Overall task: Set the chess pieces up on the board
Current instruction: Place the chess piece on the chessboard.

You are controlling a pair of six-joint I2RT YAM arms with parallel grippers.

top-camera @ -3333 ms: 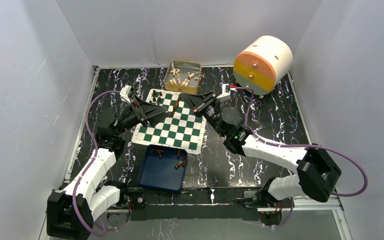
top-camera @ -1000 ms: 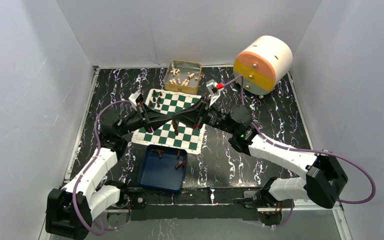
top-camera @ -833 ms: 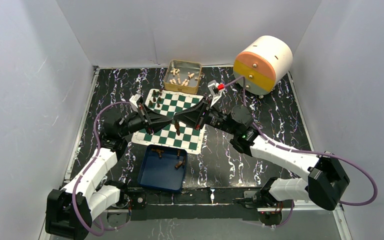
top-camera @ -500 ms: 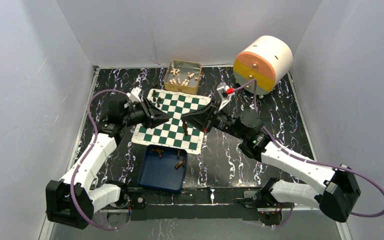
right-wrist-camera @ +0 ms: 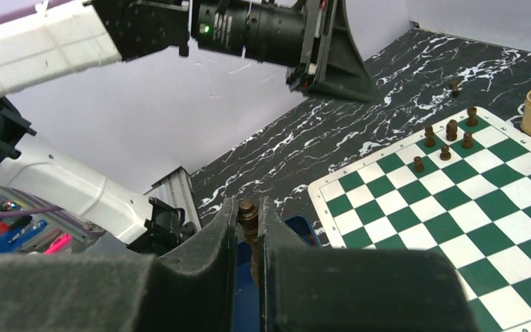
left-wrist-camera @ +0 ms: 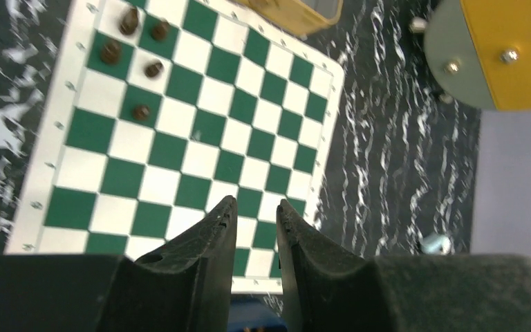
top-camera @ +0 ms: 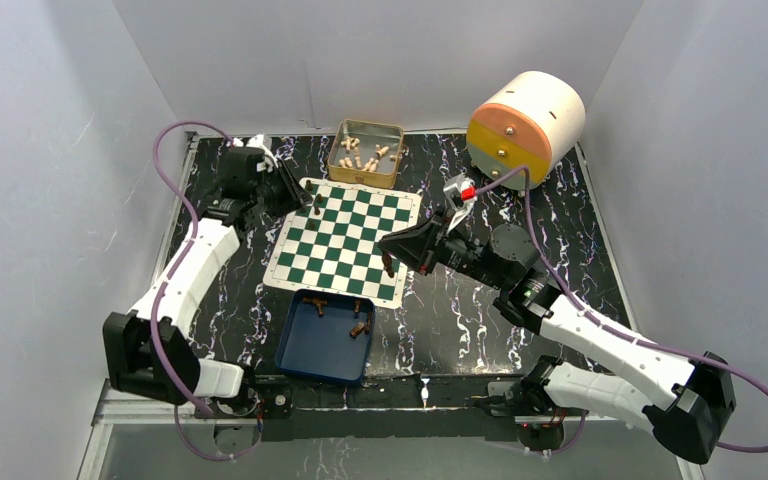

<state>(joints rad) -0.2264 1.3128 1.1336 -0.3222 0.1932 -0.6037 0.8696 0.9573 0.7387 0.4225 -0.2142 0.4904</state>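
Nearest you, just past the blue tray (top-camera: 295,352) with its leftover pieces (top-camera: 360,327), your right gripper (top-camera: 390,262) is clamped on 1 dark-brown chess piece (right-wrist-camera: 248,220), whose long axis runs along the 2 fingers, above the near-right edge of the board (top-camera: 350,245). The bare squares lie ahead and to its left, so I judge this arm places next. Farthest off, over the far-left corner, the left gripper (left-wrist-camera: 256,203) hangs with fingers slightly parted on nothing, near the small cluster of set pieces (left-wrist-camera: 153,68).

Overhead view from behind, both wrist views sharing the board (top-camera: 345,240)
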